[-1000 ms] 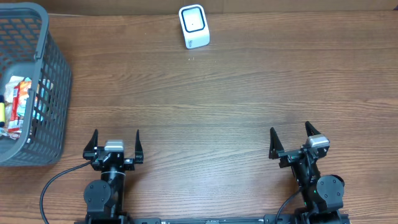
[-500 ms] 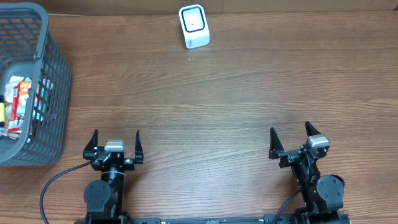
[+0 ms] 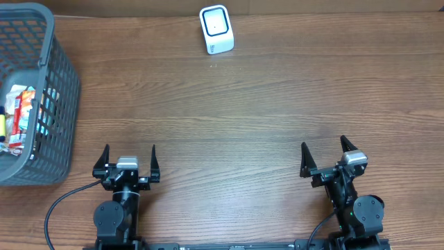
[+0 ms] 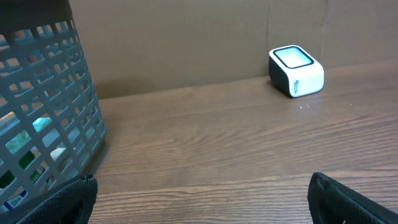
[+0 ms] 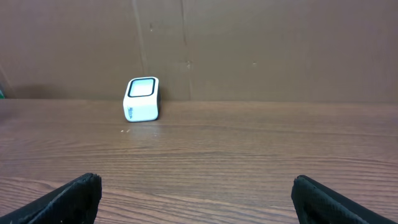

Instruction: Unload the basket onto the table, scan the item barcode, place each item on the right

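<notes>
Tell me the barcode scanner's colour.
White body with a dark band, pale window on top: scanner, clearest in the left wrist view.

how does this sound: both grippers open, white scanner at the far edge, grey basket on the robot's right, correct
No: the grey basket sits on the robot's left, as the overhead view shows. The rest holds.

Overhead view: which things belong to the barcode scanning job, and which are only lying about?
For the job: white scanner; grey basket; packets inside it; left gripper and right gripper, both open and empty.
Only lying about: wooden table.
</notes>
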